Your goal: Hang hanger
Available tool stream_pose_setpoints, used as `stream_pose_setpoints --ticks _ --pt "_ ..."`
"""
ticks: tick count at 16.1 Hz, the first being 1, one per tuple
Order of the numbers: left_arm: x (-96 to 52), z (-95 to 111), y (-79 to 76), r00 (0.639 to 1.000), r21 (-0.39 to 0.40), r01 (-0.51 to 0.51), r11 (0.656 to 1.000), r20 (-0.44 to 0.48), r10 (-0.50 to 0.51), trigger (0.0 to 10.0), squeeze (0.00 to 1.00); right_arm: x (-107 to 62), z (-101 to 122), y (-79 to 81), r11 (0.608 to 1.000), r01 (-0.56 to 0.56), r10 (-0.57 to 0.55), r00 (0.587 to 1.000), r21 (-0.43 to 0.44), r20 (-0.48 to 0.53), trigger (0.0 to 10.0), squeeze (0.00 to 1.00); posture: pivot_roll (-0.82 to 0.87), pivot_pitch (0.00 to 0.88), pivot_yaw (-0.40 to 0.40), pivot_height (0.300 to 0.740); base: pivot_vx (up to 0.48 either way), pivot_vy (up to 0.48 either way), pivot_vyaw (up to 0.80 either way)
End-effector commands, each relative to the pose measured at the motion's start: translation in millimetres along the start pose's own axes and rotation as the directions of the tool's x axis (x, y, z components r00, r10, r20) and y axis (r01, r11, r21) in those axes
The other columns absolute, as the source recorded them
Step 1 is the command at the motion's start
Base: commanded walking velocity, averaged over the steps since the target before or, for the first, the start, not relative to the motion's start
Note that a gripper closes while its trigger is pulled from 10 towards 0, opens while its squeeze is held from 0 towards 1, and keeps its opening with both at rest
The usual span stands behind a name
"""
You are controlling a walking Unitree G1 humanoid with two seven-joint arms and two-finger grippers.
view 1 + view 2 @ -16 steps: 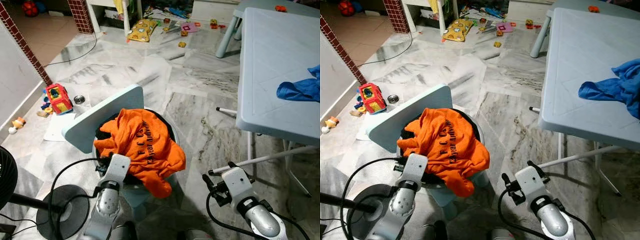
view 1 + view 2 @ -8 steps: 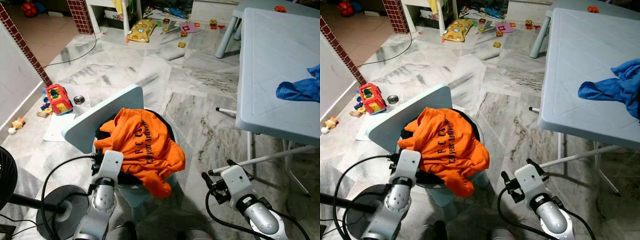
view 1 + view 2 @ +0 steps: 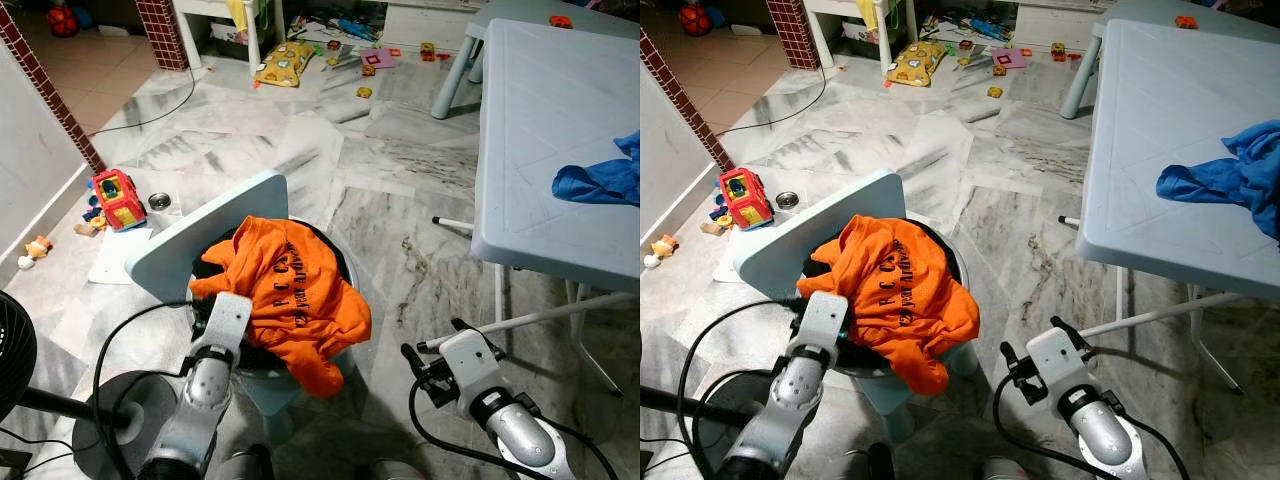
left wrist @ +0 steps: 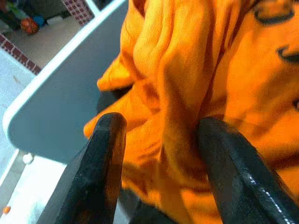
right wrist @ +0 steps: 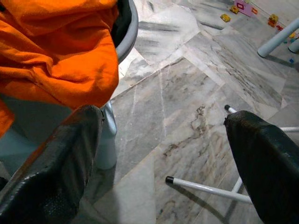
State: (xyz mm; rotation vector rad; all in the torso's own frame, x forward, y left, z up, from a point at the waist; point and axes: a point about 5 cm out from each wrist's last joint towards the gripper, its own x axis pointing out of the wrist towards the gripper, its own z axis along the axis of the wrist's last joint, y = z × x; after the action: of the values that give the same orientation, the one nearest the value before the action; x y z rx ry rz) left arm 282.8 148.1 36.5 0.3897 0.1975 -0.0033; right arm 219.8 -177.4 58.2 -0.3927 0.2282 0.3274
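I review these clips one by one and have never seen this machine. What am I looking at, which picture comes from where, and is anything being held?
It is a walking humanoid robot with two silver arms, each ending in a two-fingered black tool. The two wide pictures come from its head camera, looking down. The close-ups come from wrist cameras looking along each tool's fingers. The left tool is open, its fingers astride a fold of the orange shirt heaped on a round basket. The right tool is open over the marble floor, holding nothing. A blue cloth lies on the pale table.
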Motion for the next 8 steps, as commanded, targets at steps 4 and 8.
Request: stream_pose_setpoints --ticks 4,8 --pt "9.0 -5 0.7 1.000 -0.004 0.027 1.000 -0.013 -0.027 2.7 0.00 -0.6 -5 6.5 1.000 -0.020 0.020 1.000 0.000 -0.015 10.0 0.00 -0.24 0.138 0.005 0.740 0.000 0.000 0.00" --pt "11.8 -9 -3.1 0.997 -0.016 0.070 0.997 -0.036 -0.071 0.0 0.00 -0.8 -5 6.6 1.000 -0.016 0.016 1.000 0.001 -0.014 10.0 0.00 -0.25 0.142 0.012 0.740 0.000 0.000 0.00"
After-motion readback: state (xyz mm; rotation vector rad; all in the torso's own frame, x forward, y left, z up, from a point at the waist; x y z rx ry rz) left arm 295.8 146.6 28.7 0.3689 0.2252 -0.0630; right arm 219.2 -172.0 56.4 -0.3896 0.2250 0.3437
